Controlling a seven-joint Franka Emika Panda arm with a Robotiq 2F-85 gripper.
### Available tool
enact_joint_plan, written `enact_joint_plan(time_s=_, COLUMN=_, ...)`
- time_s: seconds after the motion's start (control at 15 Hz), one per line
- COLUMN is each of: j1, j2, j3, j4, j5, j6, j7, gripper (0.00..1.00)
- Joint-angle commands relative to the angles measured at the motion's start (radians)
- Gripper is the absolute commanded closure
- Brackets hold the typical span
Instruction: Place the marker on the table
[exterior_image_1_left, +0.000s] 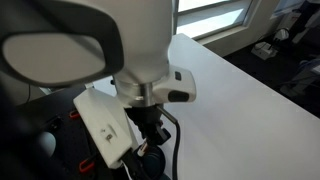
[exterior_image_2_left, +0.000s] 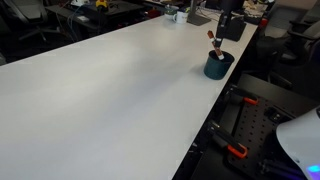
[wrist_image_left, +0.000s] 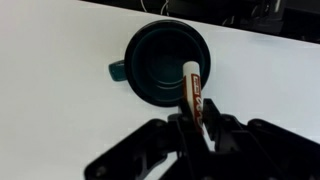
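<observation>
In the wrist view my gripper is shut on the marker, an orange-red stick with a pale whitish tip. The marker points out from between the fingers over the rim of the round dark teal cup, which stands on the white table. In an exterior view the gripper hangs just above the cup near the table's edge, with the marker a small red streak between them. In the exterior view blocked by the arm's white housing, the cup and marker still show below the gripper.
The white table stretches wide beside the cup. Clutter and small objects stand at the table's far end. Black frames with red clamps lie below the table's edge. The arm's housing fills the near exterior view.
</observation>
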Motion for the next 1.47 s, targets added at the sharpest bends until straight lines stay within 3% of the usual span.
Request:
enact_joint_plan(time_s=0.0, j1=0.032, j2=-0.183, j3=0.052, j4=-0.021, j5=-0.018, j6=-0.108, j7=0.065, gripper=0.95)
enact_joint_plan(time_s=0.27, j1=0.102, j2=-0.261, j3=0.107, j4=-0.013, j5=0.009, j6=-0.205, j7=0.048, gripper=0.95)
enact_joint_plan(time_s=0.47, j1=0.197, j2=-0.243, j3=0.101, j4=-0.001, j5=0.108, j6=-0.327, j7=-0.013, gripper=0.95)
enact_joint_plan(time_s=0.73, j1=0.287, j2=-0.195, j3=0.088, j4=-0.004, j5=0.249, j6=-0.370, j7=-0.067, gripper=0.95)
enact_joint_plan(time_s=1.0, j1=0.302, j2=-0.124, j3=0.090, j4=-0.006, j5=0.315, j6=-0.313, j7=-0.082, gripper=0.95)
enact_joint_plan(time_s=1.4, j1=0.275, j2=0.044, j3=0.076, j4=-0.007, j5=0.378, j6=-0.123, j7=-0.071, gripper=0.95)
